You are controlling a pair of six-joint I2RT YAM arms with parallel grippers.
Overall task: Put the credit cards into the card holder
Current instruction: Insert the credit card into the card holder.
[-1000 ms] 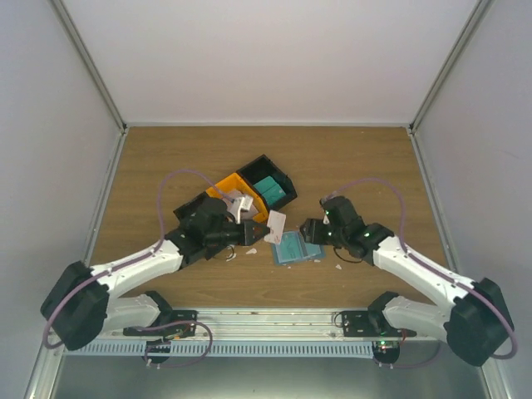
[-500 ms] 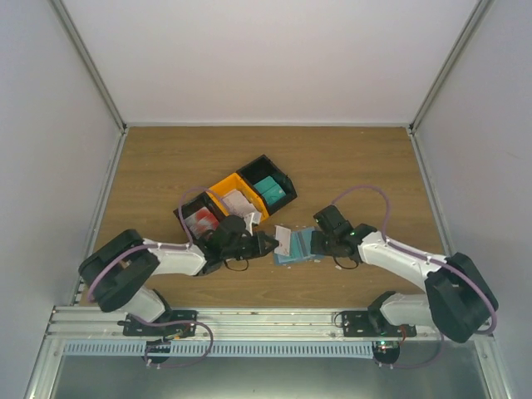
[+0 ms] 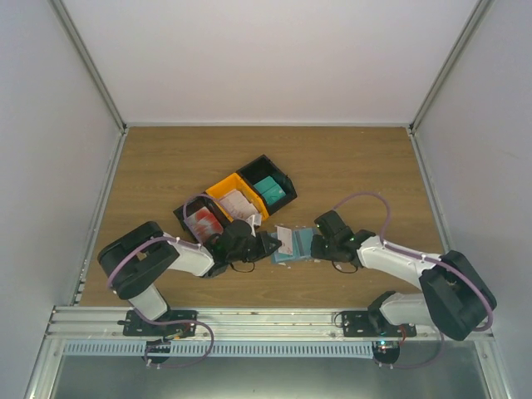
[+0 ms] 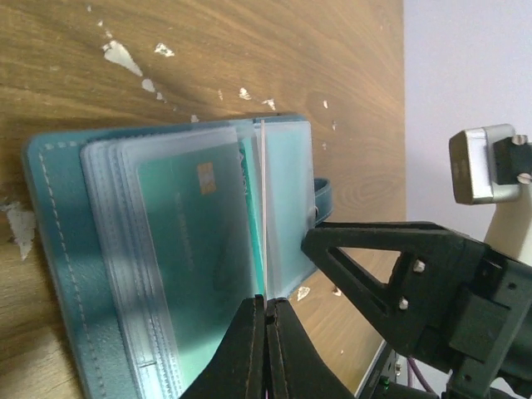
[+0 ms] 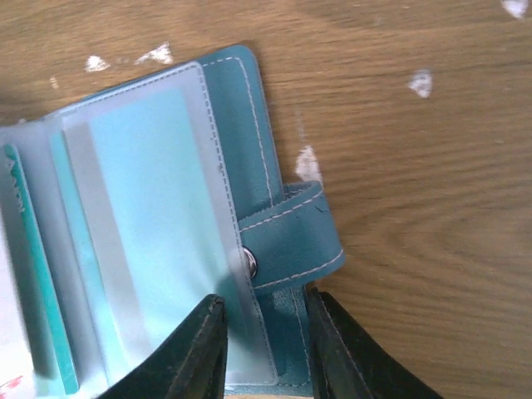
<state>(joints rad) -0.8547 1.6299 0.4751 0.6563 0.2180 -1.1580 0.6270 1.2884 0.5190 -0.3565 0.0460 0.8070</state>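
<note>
The blue-teal card holder lies open on the wood between my two grippers. In the left wrist view it shows clear sleeves, one with a teal card inside. My left gripper is shut on a thin credit card. That card stands edge-on over the holder's sleeves, near the spine. My left jaws are closed tight on it. My right gripper is open. Its tips straddle the holder's right edge just below the snap strap.
A row of bins stands behind the holder: a black bin with red cards, an orange bin with white cards, and a black bin with a teal stack. Small white scraps lie on the wood around the holder.
My left gripper has carried the card right and down, low over the open holder. My right gripper has moved down onto the holder's right edge.
</note>
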